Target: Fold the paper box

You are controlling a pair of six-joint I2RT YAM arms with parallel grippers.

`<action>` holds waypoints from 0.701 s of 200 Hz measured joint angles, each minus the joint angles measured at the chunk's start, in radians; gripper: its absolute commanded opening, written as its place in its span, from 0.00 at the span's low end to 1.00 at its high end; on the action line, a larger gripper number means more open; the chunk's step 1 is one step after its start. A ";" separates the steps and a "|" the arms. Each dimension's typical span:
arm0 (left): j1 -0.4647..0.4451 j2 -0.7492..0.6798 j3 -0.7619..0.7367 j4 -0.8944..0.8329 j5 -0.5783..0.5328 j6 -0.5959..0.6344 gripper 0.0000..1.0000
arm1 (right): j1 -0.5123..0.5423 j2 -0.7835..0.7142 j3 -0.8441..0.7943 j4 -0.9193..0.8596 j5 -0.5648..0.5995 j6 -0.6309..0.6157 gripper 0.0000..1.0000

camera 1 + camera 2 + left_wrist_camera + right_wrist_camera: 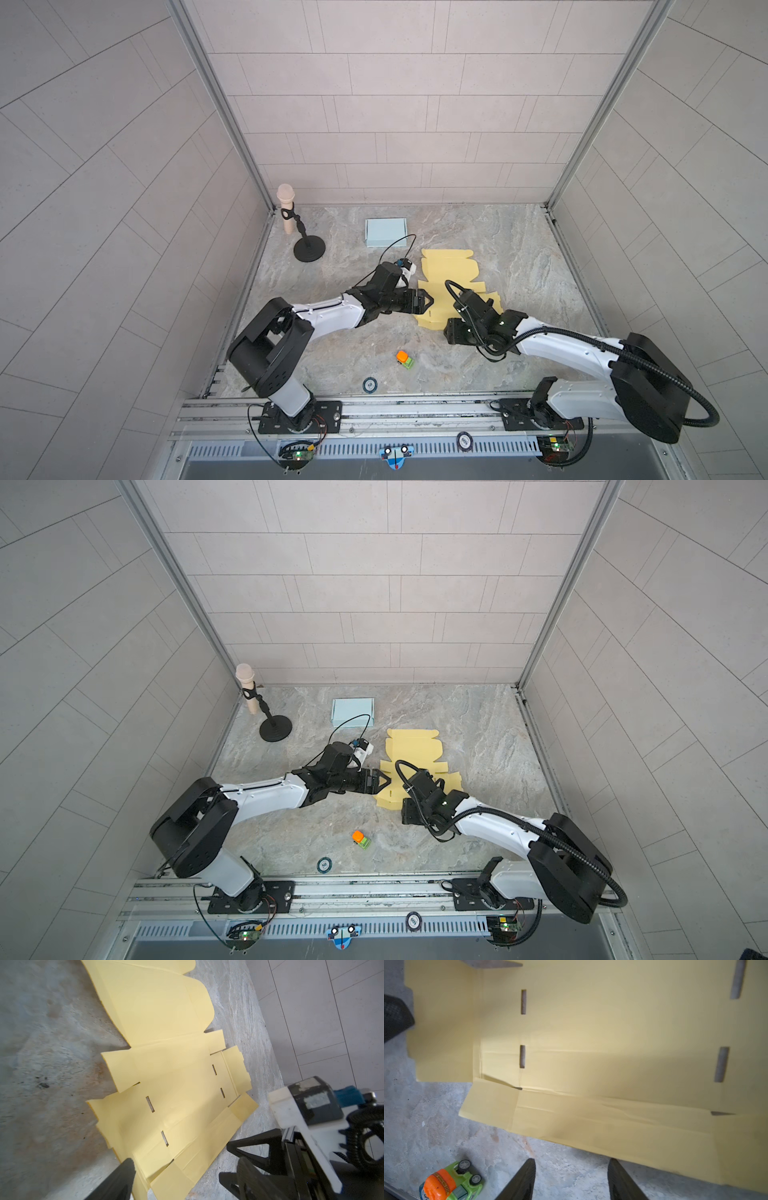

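Fold barely begun: a flat yellow die-cut paper box blank (446,266) lies unfolded on the marble-patterned tabletop (519,270), just beyond a green-and-orange toy truck (404,360), with no panel yet raised. The right gripper (571,1160) hovers near the truck, its fingers moderately apart and empty over bare stone, just short of the sheet's nearest flap. The left gripper (426,300), farther from the truck, stands wide at the blank's side edge, one fingertip (124,1172) at the paper, clasping nothing visible. Next, a flap likely needs lifting along its crease while the other arm pins the base.
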 measured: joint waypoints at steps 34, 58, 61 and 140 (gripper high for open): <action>-0.031 0.028 0.005 -0.016 0.003 0.013 0.80 | -0.071 -0.037 -0.083 0.060 -0.038 0.060 0.52; -0.044 0.039 0.005 -0.029 0.002 0.019 0.79 | -0.127 -0.044 -0.105 0.106 -0.073 0.076 0.51; -0.046 0.040 0.005 -0.030 0.002 0.020 0.80 | -0.136 -0.047 -0.108 0.110 -0.077 0.076 0.51; -0.180 0.115 0.011 -0.019 -0.023 -0.006 0.78 | -0.377 -0.140 -0.171 0.102 -0.130 0.025 0.51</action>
